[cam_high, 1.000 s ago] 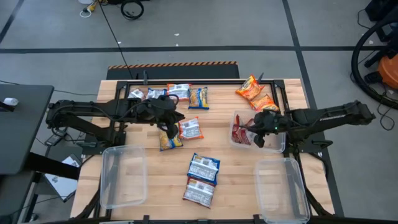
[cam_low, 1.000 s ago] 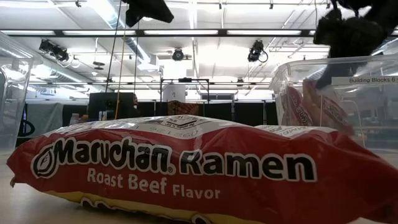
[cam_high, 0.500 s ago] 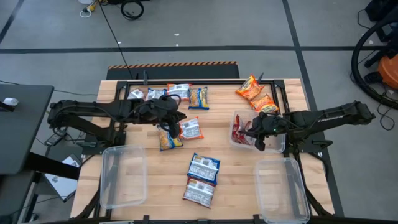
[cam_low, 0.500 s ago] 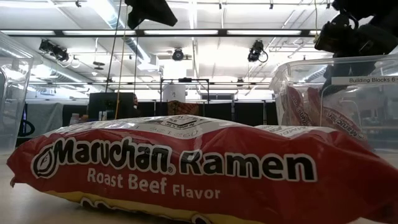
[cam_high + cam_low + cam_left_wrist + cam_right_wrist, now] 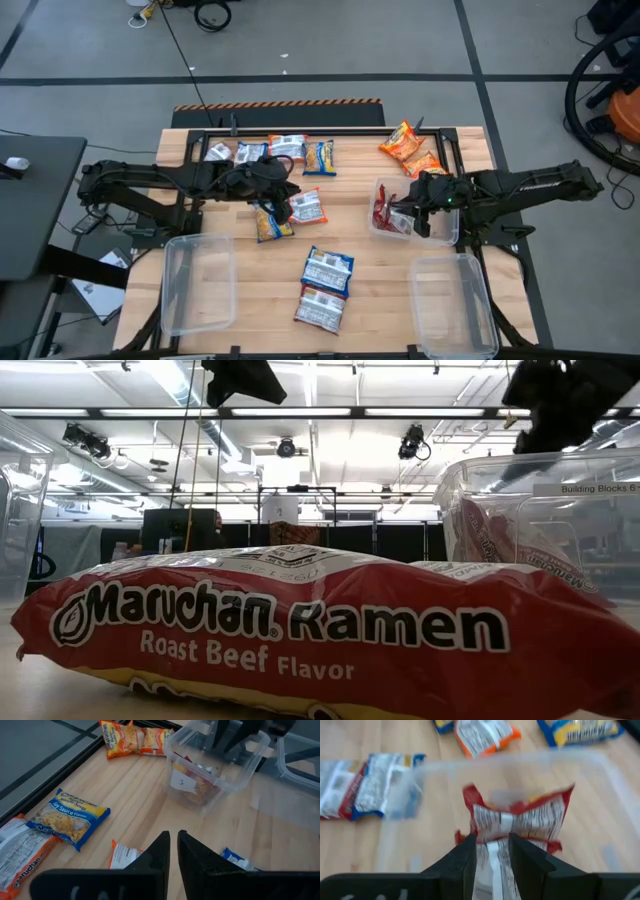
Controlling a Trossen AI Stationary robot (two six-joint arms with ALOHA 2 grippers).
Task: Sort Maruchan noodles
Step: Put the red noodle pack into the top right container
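Ramen packets lie flat on the wooden table: a far row (image 5: 287,150), two orange ones (image 5: 412,152), an orange-edged one (image 5: 306,207), a yellow one (image 5: 272,226) and two near the front (image 5: 325,288). Red packets (image 5: 517,822) lie in a small clear bin (image 5: 381,187). My right gripper (image 5: 492,851) is open above that bin, over the red packets. My left gripper (image 5: 174,845) is shut and hangs above the table over the orange-edged packet (image 5: 123,856). In the low view a red Roast Beef packet (image 5: 300,630) fills the foreground.
Two larger clear bins stand at the near edge, one on the left (image 5: 197,282) and one on the right (image 5: 452,305). A black frame rail (image 5: 300,130) runs along the far side of the table. Bare wood shows between the two large bins.
My right gripper has risen out of the small clear bin and now hangs above its rim. The red packet has stayed behind in the bin.
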